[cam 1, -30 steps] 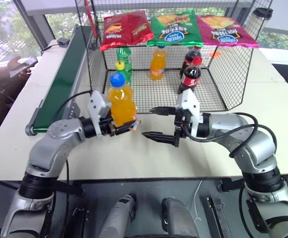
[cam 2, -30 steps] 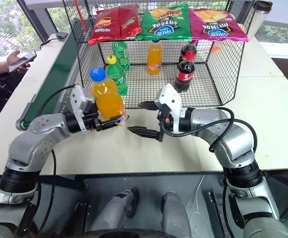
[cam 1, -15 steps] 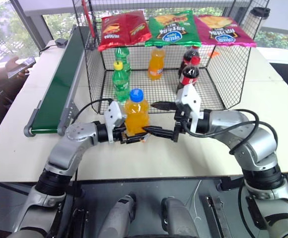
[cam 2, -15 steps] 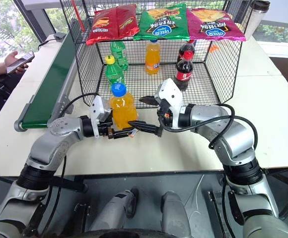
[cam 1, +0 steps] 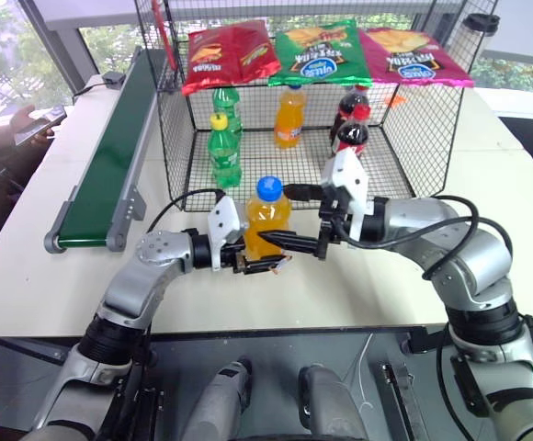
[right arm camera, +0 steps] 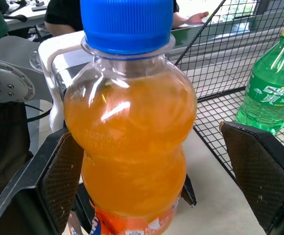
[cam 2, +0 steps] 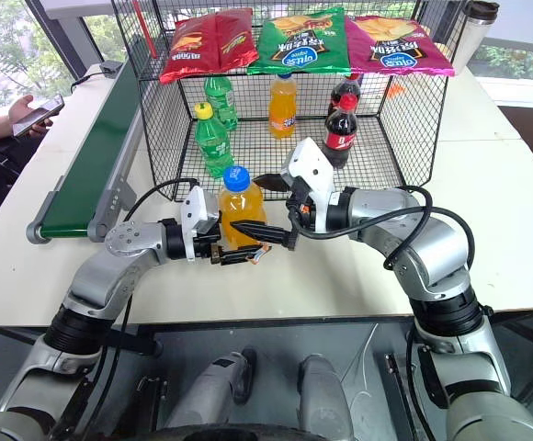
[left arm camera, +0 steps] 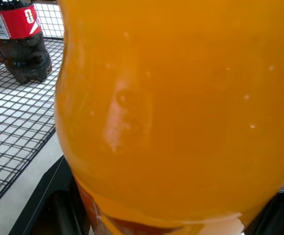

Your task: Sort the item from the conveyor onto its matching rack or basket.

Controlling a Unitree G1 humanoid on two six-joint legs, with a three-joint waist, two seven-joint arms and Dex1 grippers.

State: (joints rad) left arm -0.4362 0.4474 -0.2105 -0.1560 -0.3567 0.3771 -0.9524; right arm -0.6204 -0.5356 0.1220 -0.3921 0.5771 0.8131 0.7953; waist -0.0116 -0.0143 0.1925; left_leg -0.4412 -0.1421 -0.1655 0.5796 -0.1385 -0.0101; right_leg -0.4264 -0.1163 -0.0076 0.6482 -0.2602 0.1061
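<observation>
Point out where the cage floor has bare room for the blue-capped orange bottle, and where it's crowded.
Free: the black wire-mesh cage's front mesh, between the green bottles and cola bottles, and its right side. Crowded: the back row, around the orange-capped bottle.

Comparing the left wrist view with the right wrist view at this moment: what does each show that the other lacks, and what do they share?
Left wrist view: the orange bottle's body up close, a cola bottle standing on the black wire cage floor.

Right wrist view: the bottle's blue cap, a green bottle inside the cage, the right gripper with its fingers open on either side of the bottle, and a person's hand behind.

Both: the same orange soda bottle, held low by the left gripper, and cage mesh.
</observation>
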